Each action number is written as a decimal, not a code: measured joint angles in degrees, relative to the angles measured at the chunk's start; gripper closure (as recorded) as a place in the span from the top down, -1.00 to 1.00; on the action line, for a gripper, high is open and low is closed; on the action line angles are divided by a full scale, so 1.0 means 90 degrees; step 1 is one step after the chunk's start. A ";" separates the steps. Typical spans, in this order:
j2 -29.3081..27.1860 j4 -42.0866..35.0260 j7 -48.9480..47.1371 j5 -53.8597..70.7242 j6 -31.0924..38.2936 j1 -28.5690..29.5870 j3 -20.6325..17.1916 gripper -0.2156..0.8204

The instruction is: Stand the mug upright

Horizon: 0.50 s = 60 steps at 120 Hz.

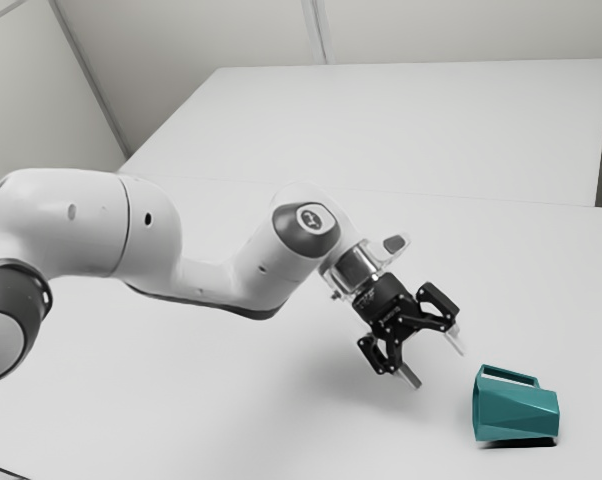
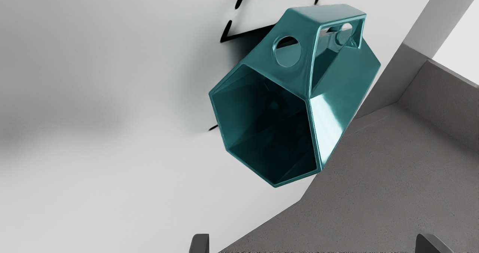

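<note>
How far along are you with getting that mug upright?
Nothing looks done yet: the teal mug lies on its side on the table. Nothing is in hand; the gripper is apart from it, jaws open. Grasping, righting and releasing remain.

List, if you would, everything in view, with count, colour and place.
Faceted teal mug: one, teal, on its side on the table, mouth toward the gripper
Smooth white table: one, white, under the mug
Flat white surface: one, white, behind the table
Plain walls: two visible, pale grey, farthest back
Jointed robot arm: one, white and grey, from the exterior view's left
Two-finger gripper: one, black, open, near the mug
</note>
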 joint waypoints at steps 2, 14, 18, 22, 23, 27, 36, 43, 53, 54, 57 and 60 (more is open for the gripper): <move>0.0026 0.0001 -0.0004 -0.0022 0.0018 -0.0010 -0.0021 0.58; 0.0204 0.0037 -0.0015 -0.0079 0.0106 -0.0028 -0.0072 0.58; 0.0258 0.0060 -0.0015 -0.0066 0.0148 -0.0029 -0.0093 0.58; 0.0313 0.0096 -0.0015 -0.0047 0.0200 -0.0035 -0.0130 0.58; 0.0333 0.0110 -0.0015 -0.0043 0.0212 -0.0036 -0.0136 0.58; 0.0426 0.0161 -0.0014 -0.0034 0.0257 -0.0038 -0.0155 0.58; 0.0590 0.0264 -0.0012 -0.0023 0.0340 -0.0038 -0.0170 0.58; 0.0694 0.0340 -0.0004 -0.0019 0.0387 -0.0038 -0.0174 0.58; 0.0838 0.0462 0.0014 -0.0007 0.0434 -0.0038 -0.0175 0.58; 0.0851 0.0477 0.0015 -0.0004 0.0438 -0.0038 -0.0175 0.58; 0.0884 0.0513 0.0021 0.0002 0.0448 -0.0038 -0.0175 0.58; 0.0916 0.0536 0.0026 0.0004 0.0457 -0.0038 -0.0175 0.58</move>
